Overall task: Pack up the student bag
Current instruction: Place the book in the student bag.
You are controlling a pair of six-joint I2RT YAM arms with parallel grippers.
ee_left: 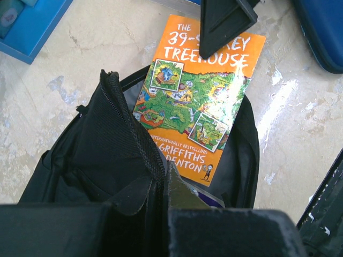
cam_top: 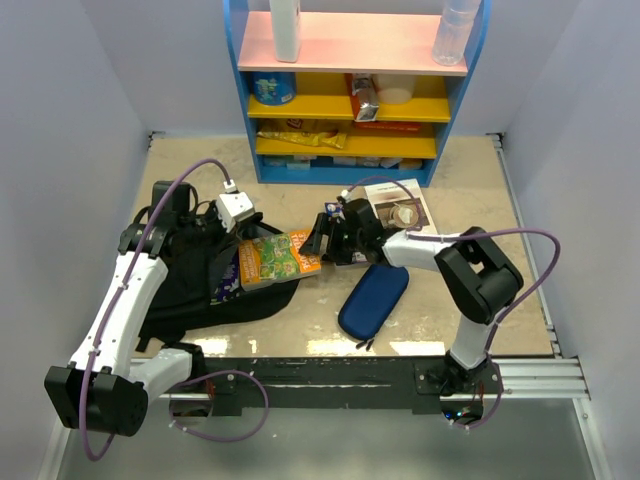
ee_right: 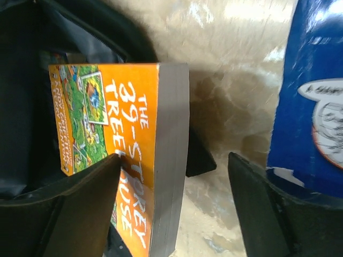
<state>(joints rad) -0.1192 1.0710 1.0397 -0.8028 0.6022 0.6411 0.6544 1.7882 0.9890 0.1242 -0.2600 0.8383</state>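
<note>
1. When you count in the top view, you find two claws, one student bag, one orange book, one dark-blue pencil case, one pale booklet and one blue shelf unit at the far side of the desk.
2. The student bag lies on the desk in front of the left arm. Its open mouth is turned to the right, and the orange book lies partly inside this mouth.
3. A second cover, purple, shows from under the orange book, inside the bag.
4. On the orange cover you can read "THE 39-STOREY TREEHOUSE", and lower down "GRIFFITHS" and "DENTON". The writing on the booklet is too small to read.
5. Your left claw is closed on the zipper edge of the bag and pinches the fabric. Only the left wrist view shows this pinch clearly, because in the top view the claw is dark against the black bag.
6. Your right claw is wide open at the outer end of the book. One finger lies over the cover and the other finger is well apart from the page edge, so it grips nothing.
7. Only the right wrist view shows you the thick grey page edge. It also shows a blue surface with a white cartoon patch, and you cannot tell which object that is.
</note>
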